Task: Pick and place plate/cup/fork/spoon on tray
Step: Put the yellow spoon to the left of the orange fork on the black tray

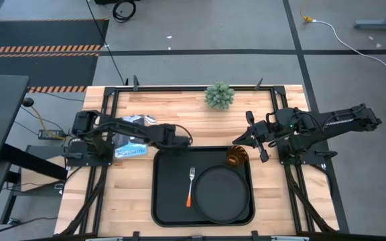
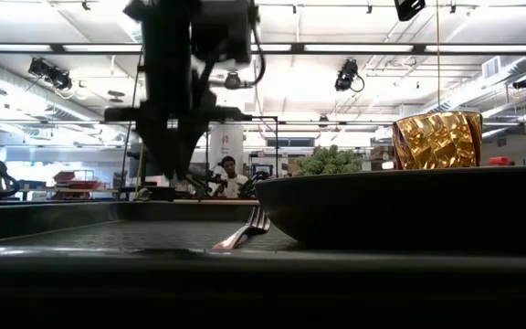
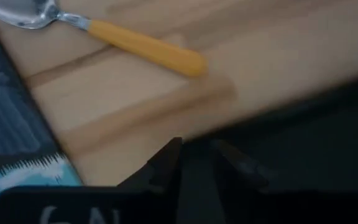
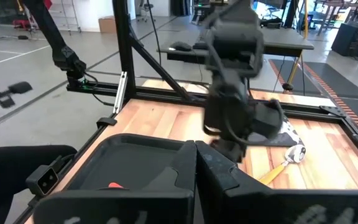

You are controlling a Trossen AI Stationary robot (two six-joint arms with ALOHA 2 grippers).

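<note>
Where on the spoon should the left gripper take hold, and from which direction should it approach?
Grip the spoon at the middle of its orange handle, coming straight down from above: it lies flat on the wooden table beside the tray, and the handle is straight and narrow. The left gripper is close by.

Black tray [image 1: 161, 194], matte black plate [image 1: 222, 194]; amber faceted cup [image 2: 436, 140]; orange-handled fork [image 1: 191, 185] and spoon [image 3: 110, 35] showing silver; pale striped wood desk [image 1: 126, 194].

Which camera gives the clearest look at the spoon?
The left wrist view: the spoon lies close on bare wood, silver bowl and orange handle plain. The right wrist view shows it small, beyond the left arm. The high view hides most of it under that arm; the low view shows none of it.
</note>
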